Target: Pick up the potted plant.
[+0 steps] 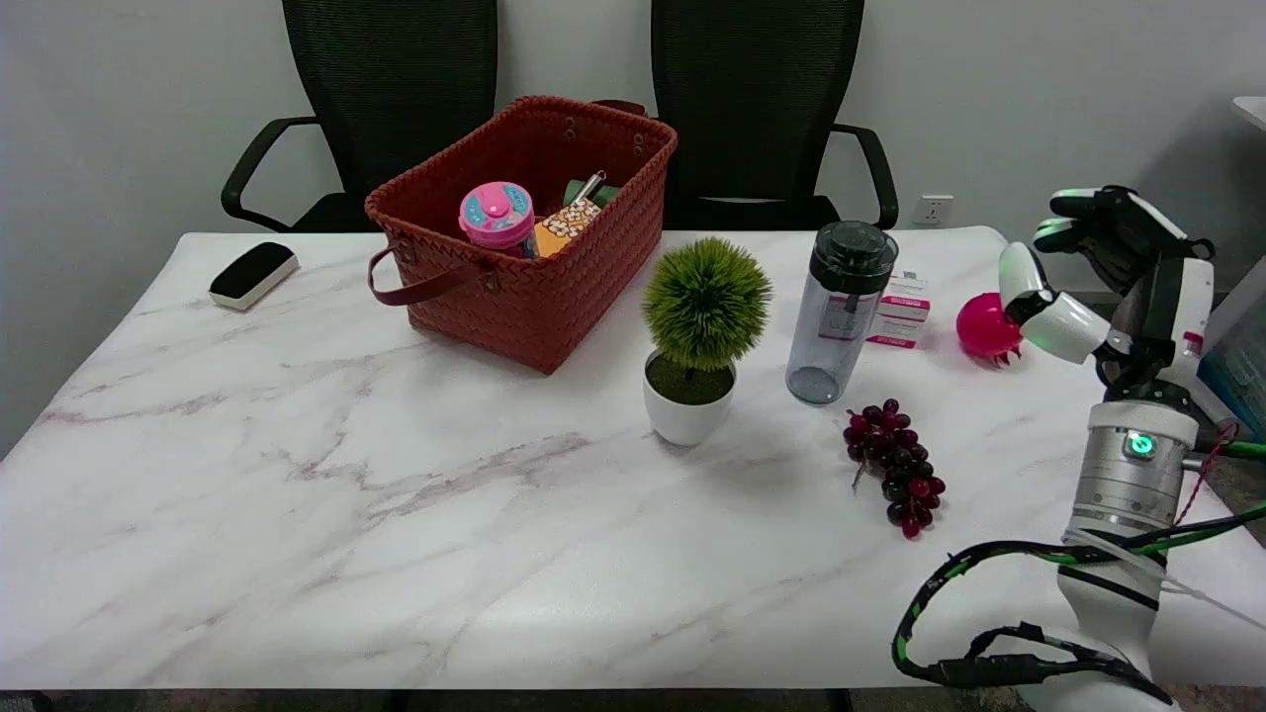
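The potted plant (698, 336) is a round green tuft in a small white pot, upright near the table's middle. My right hand (1103, 272) hangs in the air at the far right, well clear of the plant, with a bottle and grapes between them. Its fingers are spread apart and hold nothing.
A clear bottle with a black lid (839, 311) stands just right of the plant. Dark grapes (897, 465) lie in front of it. A pink ball (986, 328) and a small box (900, 311) sit further right. A red woven basket (514, 272) is behind-left; a black eraser (253, 274) far left.
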Available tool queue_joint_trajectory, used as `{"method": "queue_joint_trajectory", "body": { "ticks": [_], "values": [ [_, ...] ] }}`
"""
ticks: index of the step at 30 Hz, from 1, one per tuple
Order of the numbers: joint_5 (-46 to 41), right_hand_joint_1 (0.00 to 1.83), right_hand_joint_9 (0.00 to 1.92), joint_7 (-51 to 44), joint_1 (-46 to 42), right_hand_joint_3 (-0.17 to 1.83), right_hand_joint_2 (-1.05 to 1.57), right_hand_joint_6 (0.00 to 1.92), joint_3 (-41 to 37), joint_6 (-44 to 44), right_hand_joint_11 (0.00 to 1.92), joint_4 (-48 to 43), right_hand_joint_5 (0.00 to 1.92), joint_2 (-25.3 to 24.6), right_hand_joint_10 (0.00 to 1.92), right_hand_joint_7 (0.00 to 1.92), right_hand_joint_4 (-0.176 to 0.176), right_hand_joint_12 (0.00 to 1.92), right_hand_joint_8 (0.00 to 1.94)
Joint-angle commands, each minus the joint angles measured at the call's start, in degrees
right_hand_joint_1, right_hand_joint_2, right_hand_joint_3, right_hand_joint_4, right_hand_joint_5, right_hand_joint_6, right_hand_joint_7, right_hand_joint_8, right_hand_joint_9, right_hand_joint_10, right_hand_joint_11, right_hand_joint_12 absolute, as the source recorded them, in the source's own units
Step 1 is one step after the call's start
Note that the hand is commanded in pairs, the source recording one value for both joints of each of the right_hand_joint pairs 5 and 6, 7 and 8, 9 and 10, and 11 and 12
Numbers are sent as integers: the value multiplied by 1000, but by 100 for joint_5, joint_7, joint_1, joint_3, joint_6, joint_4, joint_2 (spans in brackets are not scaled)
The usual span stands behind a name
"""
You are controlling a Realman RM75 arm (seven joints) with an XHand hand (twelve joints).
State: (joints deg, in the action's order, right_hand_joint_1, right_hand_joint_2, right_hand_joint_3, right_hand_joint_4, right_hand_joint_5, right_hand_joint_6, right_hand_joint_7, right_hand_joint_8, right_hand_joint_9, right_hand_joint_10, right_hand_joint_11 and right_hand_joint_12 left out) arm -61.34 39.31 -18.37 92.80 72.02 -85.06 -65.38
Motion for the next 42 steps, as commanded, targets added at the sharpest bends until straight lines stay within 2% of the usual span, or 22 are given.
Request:
{"method": "queue_joint_trajectory", "body": {
  "ticks": [1,10,14,17,19,21,23,25,35,42],
  "values": [
    [-306,1141,826,-11,-237,909,439,823,444,763,759,517,823,196,826,1037,0,759,1037],
    [-406,1138,831,-11,-322,913,428,816,955,1256,767,455,816,150,831,1027,0,767,1027],
    [-424,1135,834,-11,-350,939,381,805,1609,1626,772,324,805,153,834,1008,0,772,1008],
    [-390,1128,834,-93,-293,935,331,781,2130,1582,775,200,781,185,834,967,0,775,967],
    [-363,1115,816,-240,-195,959,209,681,2433,1513,779,224,681,195,816,800,0,779,800],
    [-421,1102,759,-460,-61,946,129,498,2655,1492,748,275,498,157,759,774,0,748,774],
    [-480,1095,719,-515,1,924,94,390,2855,1531,716,307,390,77,719,774,0,716,774],
    [-480,1093,694,-515,-19,909,75,323,2918,1583,695,337,323,61,694,690,0,695,690],
    [-456,1082,659,-427,-190,872,-3,223,3382,1335,673,371,223,-28,659,614,0,673,614],
    [-440,1067,616,-48,-13,821,-35,202,3440,793,648,576,202,-114,616,565,0,648,565]
  ]
}}
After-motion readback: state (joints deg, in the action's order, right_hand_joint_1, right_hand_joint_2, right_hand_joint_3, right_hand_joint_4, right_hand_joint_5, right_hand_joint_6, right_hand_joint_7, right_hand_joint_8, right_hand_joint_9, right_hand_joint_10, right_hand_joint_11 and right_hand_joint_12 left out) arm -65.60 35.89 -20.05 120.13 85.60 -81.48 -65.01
